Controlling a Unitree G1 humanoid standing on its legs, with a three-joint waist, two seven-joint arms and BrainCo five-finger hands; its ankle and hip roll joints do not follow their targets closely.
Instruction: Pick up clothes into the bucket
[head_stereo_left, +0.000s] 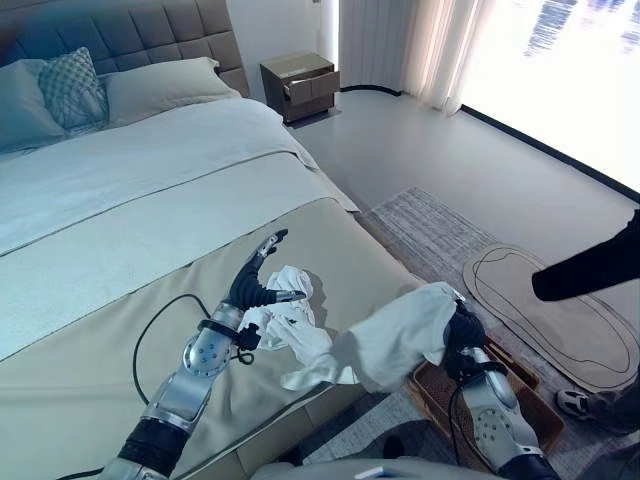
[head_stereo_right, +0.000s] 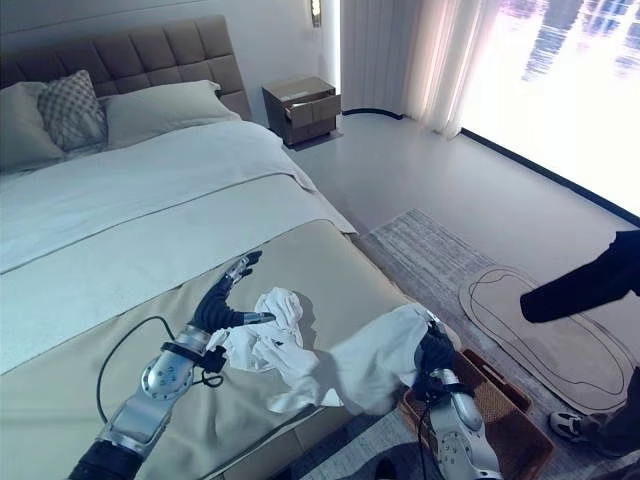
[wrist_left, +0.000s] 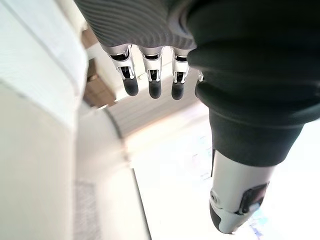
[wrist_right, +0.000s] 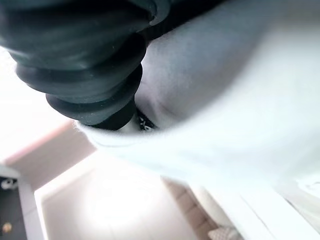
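Observation:
A white garment with dark print lies crumpled at the bed's foot-side edge. One broad part of the garment is lifted off the bed and stretches right, past the edge. My right hand is shut on that lifted end, above a brown woven basket on the floor beside the bed. In the right wrist view the white cloth wraps over the hand. My left hand is open, fingers straight and raised, thumb above the crumpled part. Its straight fingers show in the left wrist view.
The bed has a beige cover and pillows at the head. A nightstand stands at the far wall. A rug and an oval mat lie by the basket. A person's dark sleeve and shoe show at right.

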